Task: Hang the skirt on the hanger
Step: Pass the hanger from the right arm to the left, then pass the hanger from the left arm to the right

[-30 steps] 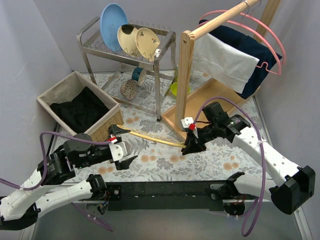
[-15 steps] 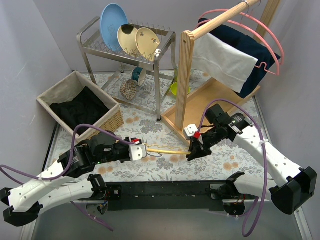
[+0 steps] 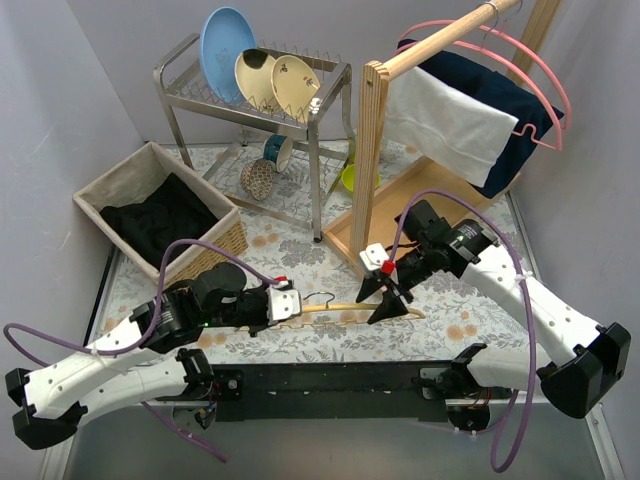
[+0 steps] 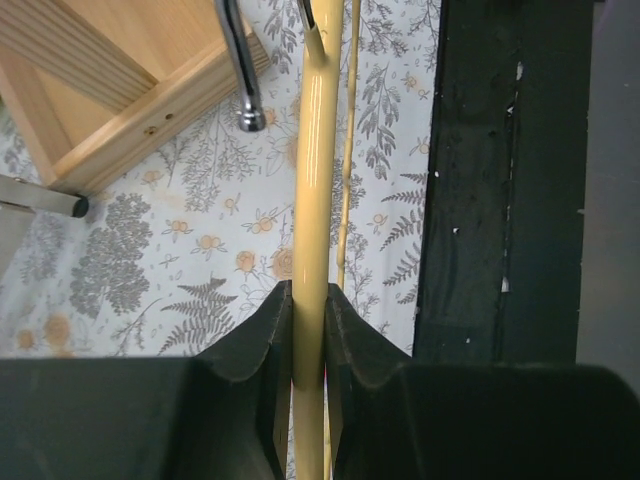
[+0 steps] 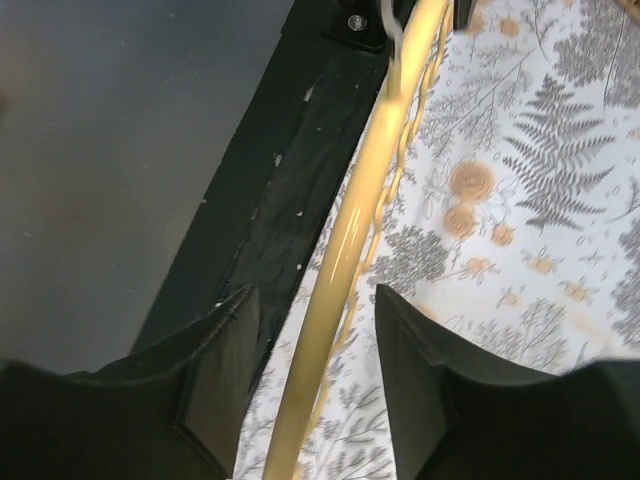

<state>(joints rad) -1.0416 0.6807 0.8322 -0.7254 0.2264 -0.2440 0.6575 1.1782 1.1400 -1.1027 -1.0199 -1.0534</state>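
The yellow hanger (image 3: 345, 307) runs left to right over the floral table cover (image 3: 300, 250), just ahead of the arm bases. The left gripper (image 4: 308, 300) is clenched on its bar beside the hook. The right gripper (image 5: 315, 310) straddles the far end with jaws parted, gripping nothing. The black skirt (image 3: 160, 215) lies in the wicker basket (image 3: 105, 185), back-left and nearer the left arm.

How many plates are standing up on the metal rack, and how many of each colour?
Blue plate: 1
Cream plates: 2
Total: 3 plates on the rack
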